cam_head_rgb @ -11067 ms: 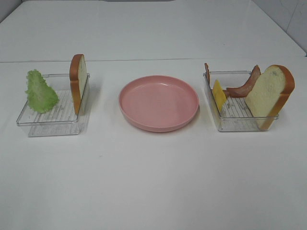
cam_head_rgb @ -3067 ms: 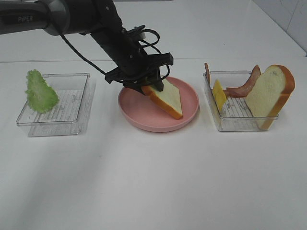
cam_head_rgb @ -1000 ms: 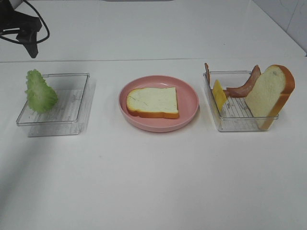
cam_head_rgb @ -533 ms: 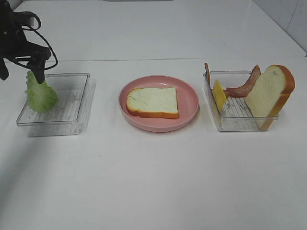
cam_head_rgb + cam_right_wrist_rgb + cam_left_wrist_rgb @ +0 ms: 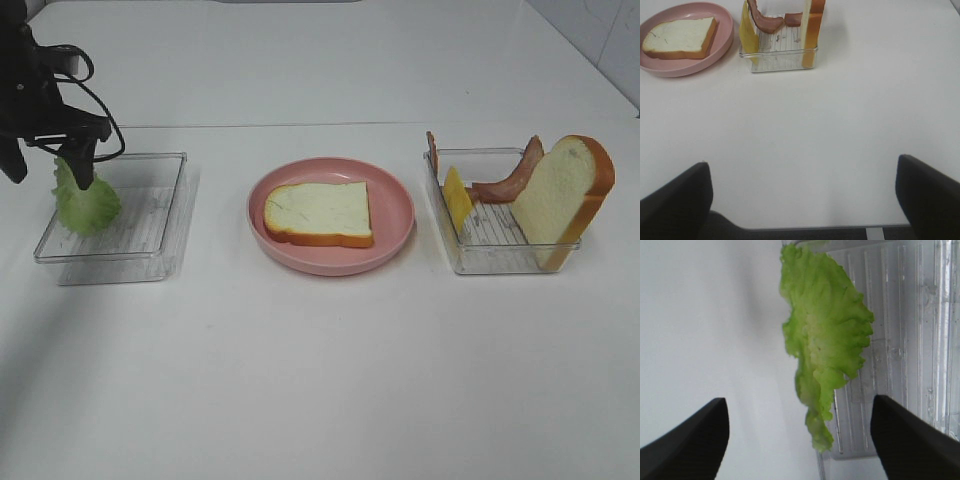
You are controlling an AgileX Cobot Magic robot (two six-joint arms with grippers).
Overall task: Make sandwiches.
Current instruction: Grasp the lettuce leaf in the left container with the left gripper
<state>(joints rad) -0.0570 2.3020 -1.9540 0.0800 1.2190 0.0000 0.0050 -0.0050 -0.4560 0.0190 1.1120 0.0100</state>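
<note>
One bread slice (image 5: 320,212) lies flat on the pink plate (image 5: 395,200); it also shows in the right wrist view (image 5: 677,37). The green lettuce leaf (image 5: 88,200) leans upright at the left end of the left clear tray (image 5: 140,235). My left gripper (image 5: 45,165) is open, its fingers straddling the lettuce's top; in the left wrist view the leaf (image 5: 822,340) sits between the spread fingers (image 5: 690,440). The second bread slice (image 5: 562,195), cheese slice (image 5: 456,198) and bacon strips (image 5: 505,180) stand in the right tray (image 5: 500,255). My right gripper (image 5: 805,200) is open, far from the tray.
The white table's far part meets a seam behind the trays. The left arm's black cables (image 5: 95,110) hang above the left tray. The table's front edge (image 5: 805,227) shows in the right wrist view.
The left gripper put the first bread slice flat on the plate, pulled away to the far left, and has come down over the lettuce. The right side has not moved.
</note>
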